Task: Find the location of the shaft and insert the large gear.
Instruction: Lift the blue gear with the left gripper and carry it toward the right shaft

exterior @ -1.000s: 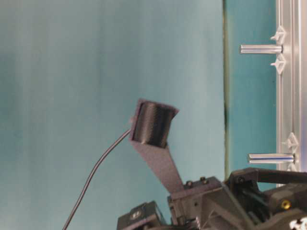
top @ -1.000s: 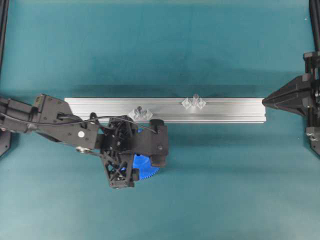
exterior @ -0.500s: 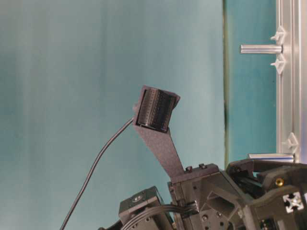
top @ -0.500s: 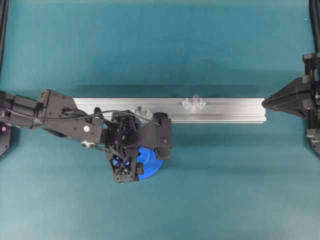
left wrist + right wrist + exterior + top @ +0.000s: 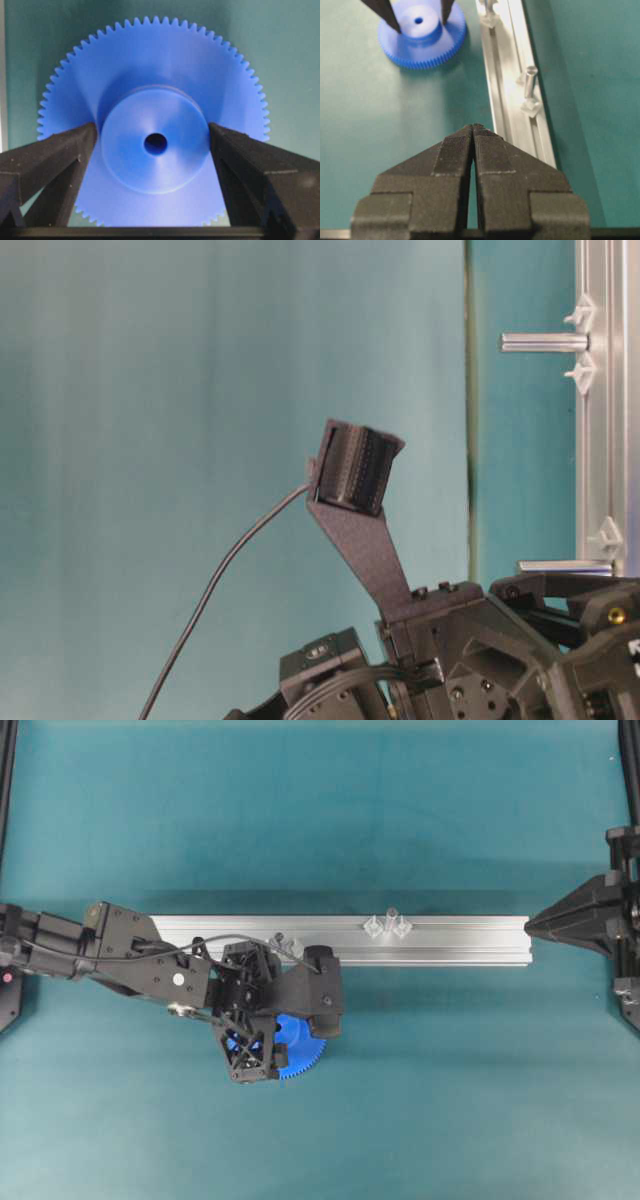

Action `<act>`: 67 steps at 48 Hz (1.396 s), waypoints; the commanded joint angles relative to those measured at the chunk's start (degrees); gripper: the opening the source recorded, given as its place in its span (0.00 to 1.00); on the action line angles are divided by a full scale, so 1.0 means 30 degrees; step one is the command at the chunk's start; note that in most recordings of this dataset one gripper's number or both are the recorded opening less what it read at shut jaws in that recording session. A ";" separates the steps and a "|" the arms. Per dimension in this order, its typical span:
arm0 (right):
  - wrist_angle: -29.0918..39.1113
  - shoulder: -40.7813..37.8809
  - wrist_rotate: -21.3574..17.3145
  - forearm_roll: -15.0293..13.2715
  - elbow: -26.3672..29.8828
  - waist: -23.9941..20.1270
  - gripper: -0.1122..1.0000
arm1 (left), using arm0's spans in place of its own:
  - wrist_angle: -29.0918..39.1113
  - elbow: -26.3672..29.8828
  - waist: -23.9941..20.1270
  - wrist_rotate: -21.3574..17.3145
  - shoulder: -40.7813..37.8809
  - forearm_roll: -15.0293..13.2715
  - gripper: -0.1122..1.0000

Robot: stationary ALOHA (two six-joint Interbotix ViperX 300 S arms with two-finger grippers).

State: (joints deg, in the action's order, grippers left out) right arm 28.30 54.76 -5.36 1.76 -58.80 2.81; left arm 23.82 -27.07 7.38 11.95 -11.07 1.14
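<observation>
The large gear (image 5: 150,65), a flat bright-blue toothed disc with a raised hub, lies on the teal mat in front of the rail (image 5: 300,1052). My left gripper (image 5: 152,132) points down over it, open, one finger (image 5: 65,160) at each side of the hub. The far-off right wrist view shows the same straddle (image 5: 420,45). One shaft peg (image 5: 389,917) stands upright on the rail between two clear mounts. A near-identical peg (image 5: 281,938) is half hidden by my left arm. My right gripper (image 5: 472,127) is shut and empty at the rail's right end (image 5: 530,925).
The aluminium rail (image 5: 450,942) runs left to right across the middle of the mat. Black frame posts (image 5: 8,780) stand at the left and right edges. A cable (image 5: 220,580) loops off my left wrist.
My left arm has come down a little and its gripper now sits lower over the gear. The jaws stayed open. The gear and the right arm have not moved.
</observation>
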 commanded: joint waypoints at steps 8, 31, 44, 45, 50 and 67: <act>-0.0146 -0.0059 -0.0205 0.0029 0.0176 -0.0029 0.17 | 0.0205 -0.0029 0.0000 -0.0059 0.0234 0.0029 0.92; -0.0146 0.0146 -0.0205 0.0029 0.0088 -0.0029 0.17 | 0.0645 0.0967 0.0000 -0.0059 0.0352 0.0029 0.74; -0.0146 0.0674 -0.0205 0.0000 -0.0029 -0.0029 0.17 | 0.0645 0.1318 0.0000 -0.0059 0.0234 0.0029 0.74; -0.0146 0.0703 -0.0205 0.0000 -0.0029 -0.0029 0.17 | 0.0645 0.1348 0.0000 -0.0059 0.0264 0.0029 0.74; -0.0088 0.0791 -0.0205 0.0029 -0.0059 -0.0029 0.17 | 0.0762 0.1641 0.0000 -0.0059 0.0469 0.0029 0.74; -0.0146 0.0820 -0.0205 0.0029 -0.0146 -0.0029 0.17 | 0.4922 0.5127 0.0000 -0.1963 0.0996 0.0029 0.74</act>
State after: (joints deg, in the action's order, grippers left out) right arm 28.30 57.57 -5.45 1.76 -59.59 2.81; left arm 35.51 -16.00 7.38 7.82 -10.99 1.14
